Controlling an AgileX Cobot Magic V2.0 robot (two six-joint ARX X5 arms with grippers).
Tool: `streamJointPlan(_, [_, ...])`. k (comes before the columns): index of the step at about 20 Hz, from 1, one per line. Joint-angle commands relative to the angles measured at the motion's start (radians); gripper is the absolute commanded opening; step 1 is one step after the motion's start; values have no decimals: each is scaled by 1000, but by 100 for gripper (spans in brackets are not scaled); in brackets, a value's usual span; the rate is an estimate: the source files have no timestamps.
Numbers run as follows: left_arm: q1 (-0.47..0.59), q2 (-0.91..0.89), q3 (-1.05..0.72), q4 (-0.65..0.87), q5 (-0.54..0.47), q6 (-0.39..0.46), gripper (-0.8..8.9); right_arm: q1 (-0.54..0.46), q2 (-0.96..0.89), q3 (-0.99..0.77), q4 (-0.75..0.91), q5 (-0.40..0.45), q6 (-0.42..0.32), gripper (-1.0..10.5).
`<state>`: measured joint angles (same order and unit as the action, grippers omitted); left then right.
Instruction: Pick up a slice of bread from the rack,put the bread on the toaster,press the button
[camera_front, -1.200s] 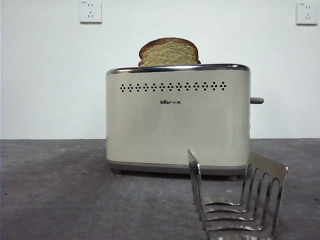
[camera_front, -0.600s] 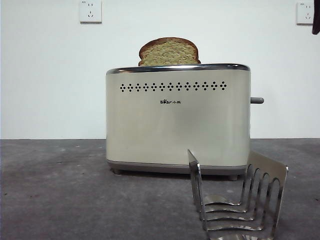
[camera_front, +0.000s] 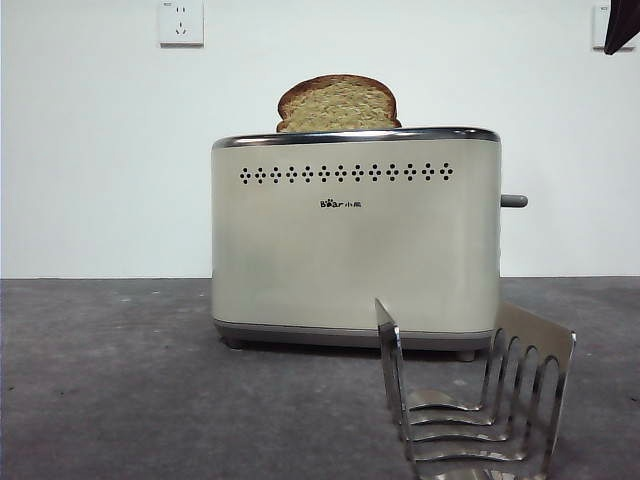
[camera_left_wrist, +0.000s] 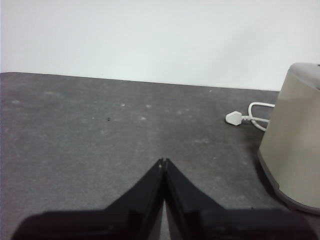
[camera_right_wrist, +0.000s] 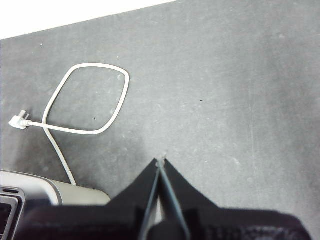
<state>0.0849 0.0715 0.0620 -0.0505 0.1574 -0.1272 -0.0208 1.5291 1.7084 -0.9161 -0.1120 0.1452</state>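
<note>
Cream and boxy, the toaster (camera_front: 355, 235) is seen standing on the dark grey table (camera_front: 110, 380), its chrome rim catching the light. The bread (camera_front: 338, 104) is held upright in the top slot, its rounded brown crust raised well above the rim. The lever (camera_front: 513, 201) is seen projecting from the toaster's side, high up. Just in front, toward the camera, the steel rack (camera_front: 470, 400) is set with nothing between its arched wires. The left gripper (camera_left_wrist: 163, 162) is kept low over bare table beside the toaster, its jaws pressed together on nothing. The right gripper (camera_right_wrist: 160, 163) is held high above the table near the toaster's top edge, jaws likewise closed and unladen, with the white cord (camera_right_wrist: 82, 110) and plug (camera_right_wrist: 19, 120) looped below it. A black tip (camera_front: 620, 25) is shown at the front view's top corner.
</note>
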Motion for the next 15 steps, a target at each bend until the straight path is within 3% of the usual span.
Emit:
streamJointPlan(1, [3, -34, -19, 14, -16, 12, -4, 1, 5, 3, 7, 1, -4, -1])
streamJointPlan(6, [2, -58, -51, 0, -27, 122, -3, 1, 5, 3, 7, 1, -5, -1])
streamJointPlan(12, [-1, -68, -54, -123, -152, 140, -4, 1, 5, 3, 7, 1, -4, -1])
streamJointPlan(15, [-2, -68, -54, -123, -148, 139, -3, 1, 5, 3, 6, 1, -4, -1])
